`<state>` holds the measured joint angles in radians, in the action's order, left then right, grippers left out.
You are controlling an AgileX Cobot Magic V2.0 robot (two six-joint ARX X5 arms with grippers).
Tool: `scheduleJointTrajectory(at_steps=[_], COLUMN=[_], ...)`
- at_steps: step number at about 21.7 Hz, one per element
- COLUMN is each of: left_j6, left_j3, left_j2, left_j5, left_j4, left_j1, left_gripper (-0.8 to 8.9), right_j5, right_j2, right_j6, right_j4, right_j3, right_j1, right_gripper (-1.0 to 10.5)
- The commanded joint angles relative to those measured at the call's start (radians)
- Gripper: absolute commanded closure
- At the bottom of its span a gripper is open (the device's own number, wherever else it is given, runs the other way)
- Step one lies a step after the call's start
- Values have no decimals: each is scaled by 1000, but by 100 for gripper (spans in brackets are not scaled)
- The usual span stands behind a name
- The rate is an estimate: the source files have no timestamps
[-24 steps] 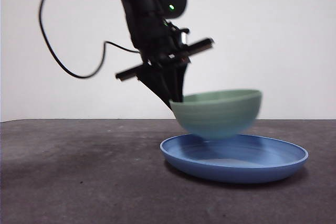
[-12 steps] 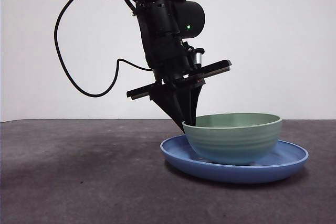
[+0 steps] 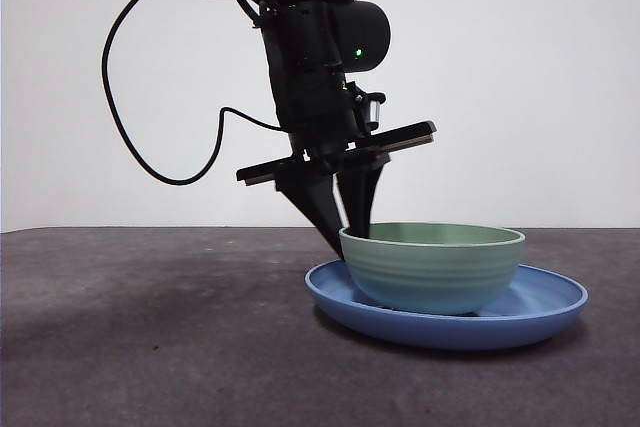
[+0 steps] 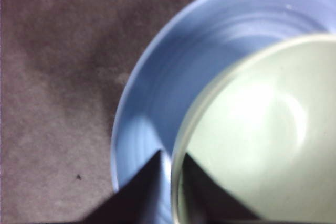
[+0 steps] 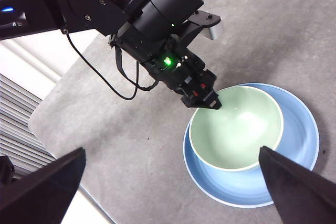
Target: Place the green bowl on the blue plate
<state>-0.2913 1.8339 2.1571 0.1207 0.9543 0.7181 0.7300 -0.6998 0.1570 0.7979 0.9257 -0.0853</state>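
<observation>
The green bowl (image 3: pixel 432 267) sits on the blue plate (image 3: pixel 540 313). The left gripper (image 3: pixel 345 237) straddles its nine-o'clock rim, jaws slightly parted. The right gripper (image 5: pixel 173 182) hangs wide apart.

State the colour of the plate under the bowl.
Glossy medium blue; the blue plate shows best in the right wrist view.

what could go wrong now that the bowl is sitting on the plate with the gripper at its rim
1. The left gripper has one jaw inside and one outside the rim of the green bowl; lifting at an angle could catch the rim and tip or drag the bowl.
2. The bowl sits off-centre on the blue plate, toward the gripper's side, so a nudge could slide it up the plate's low rim.
3. The right gripper hangs open above, and looks unlikely to interfere.
</observation>
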Motion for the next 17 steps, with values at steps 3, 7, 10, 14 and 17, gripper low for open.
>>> scheduleJointTrajectory(at_steps=[3, 7, 10, 14, 17], left_j6=[47, 132, 208, 247, 257], left_j3=[88, 144, 144, 143, 143], left_j2=[21, -35, -133, -298, -433], left_j5=[-7, -9, -13, -12, -12], left_j4=[66, 161, 225, 299, 314], left_j1=[2, 1, -3, -23, -47], left_gripper=[393, 230, 133, 134, 134], right_j5=[-1, -1, -1, -1, -1], right_j2=[-4, -4, -4, -4, -4], right_j6=[-8, -8, -8, -8, -9], right_j4=[-4, -3, -3, -3, 3], right_j3=[18, 18, 18, 18, 18], right_j1=[-4, -4, -4, -4, -4], right_gripper=[358, 358, 358, 358, 358])
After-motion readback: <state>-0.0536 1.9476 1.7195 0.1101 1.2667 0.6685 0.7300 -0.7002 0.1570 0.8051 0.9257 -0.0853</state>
